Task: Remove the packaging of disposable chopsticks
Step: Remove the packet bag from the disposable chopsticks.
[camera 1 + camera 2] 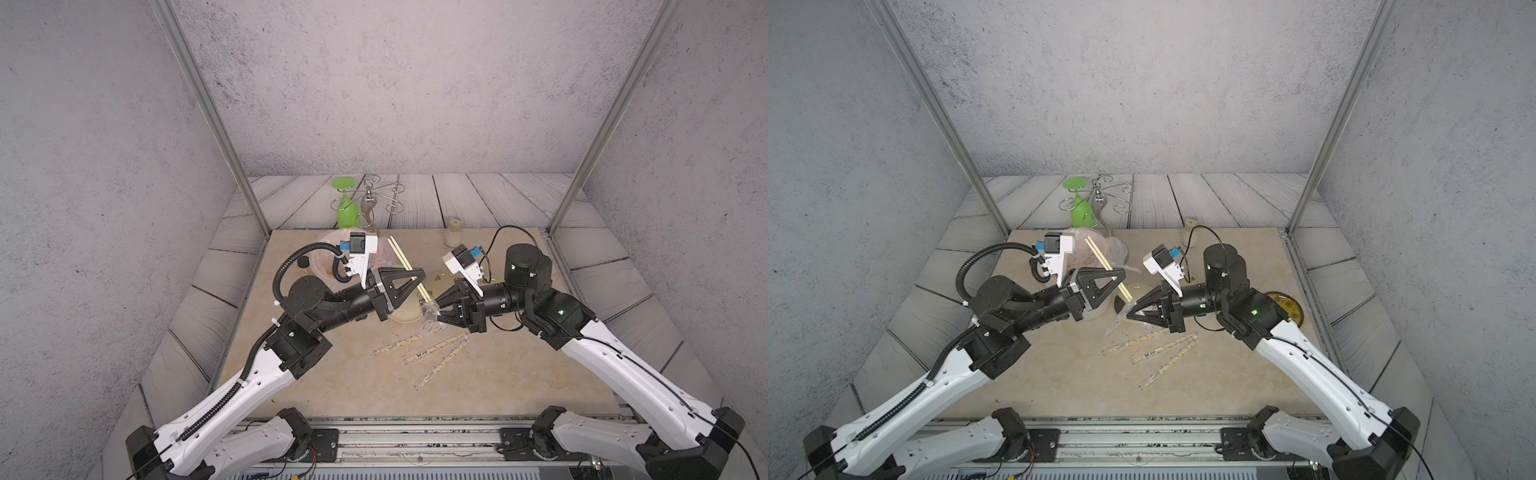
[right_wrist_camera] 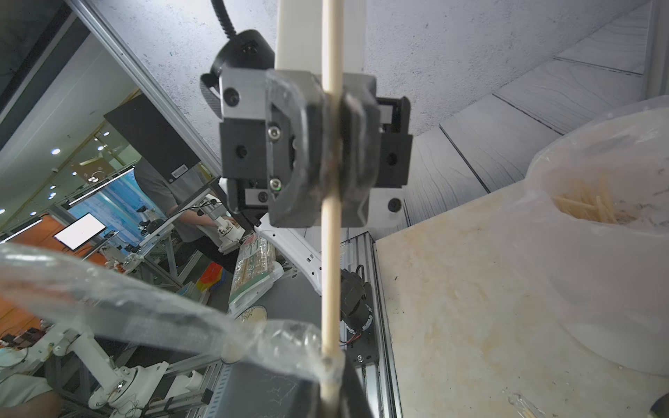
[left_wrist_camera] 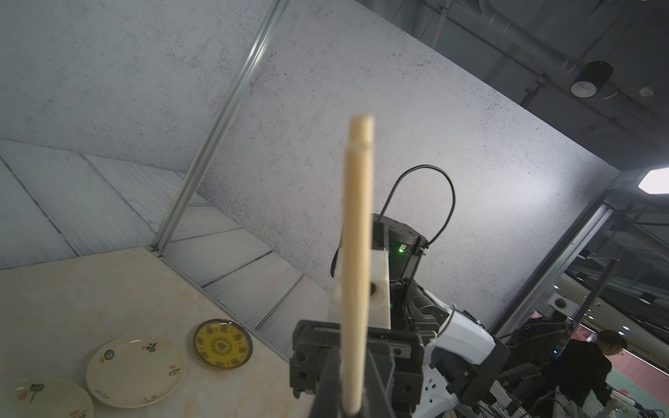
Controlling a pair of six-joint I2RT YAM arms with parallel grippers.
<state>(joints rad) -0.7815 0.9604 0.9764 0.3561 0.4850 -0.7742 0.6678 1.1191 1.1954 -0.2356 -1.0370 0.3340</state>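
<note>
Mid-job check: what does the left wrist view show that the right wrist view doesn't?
Only the left wrist view: a yellow patterned round plate and a cream floral round plate beside it. Only the right wrist view: the crumpled clear plastic sleeve and a white plastic-lined bin holding loose sticks. Both: the pale wooden chopsticks clamped in the shut left claw, and the beige tabletop.

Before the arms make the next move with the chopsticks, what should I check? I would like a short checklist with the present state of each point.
1. Left gripper shut on the chopsticks: ok.
2. Packaging off the chopsticks: not ok, it bunches at their end by the right gripper.
3. Right gripper's hold on the packaging: cannot tell.
4. Lined bin open: ok.
5. More wrapped pairs waiting: ok.
</note>
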